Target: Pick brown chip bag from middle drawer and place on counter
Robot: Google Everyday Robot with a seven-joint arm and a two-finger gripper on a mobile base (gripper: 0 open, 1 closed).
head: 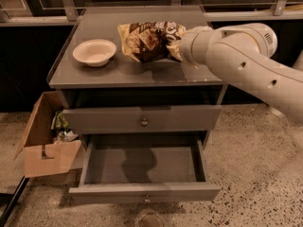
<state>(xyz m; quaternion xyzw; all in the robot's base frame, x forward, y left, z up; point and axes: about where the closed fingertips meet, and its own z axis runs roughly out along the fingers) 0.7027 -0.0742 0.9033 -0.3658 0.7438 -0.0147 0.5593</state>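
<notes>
The brown chip bag [147,40] hangs just above the counter [118,74], right of centre, and casts a shadow under it. My gripper [179,45] is at the bag's right end, opening to let it go; the white arm reaches in from the right and hides most of the fingers. The middle drawer [142,192] is pulled fully open below and its inside is bare.
A white bowl [94,52] sits on the counter's left side. The upper drawer [142,119] is shut. An open cardboard box [42,148] with some litter stands on the floor left of the cabinet. A low clear rim edges the counter.
</notes>
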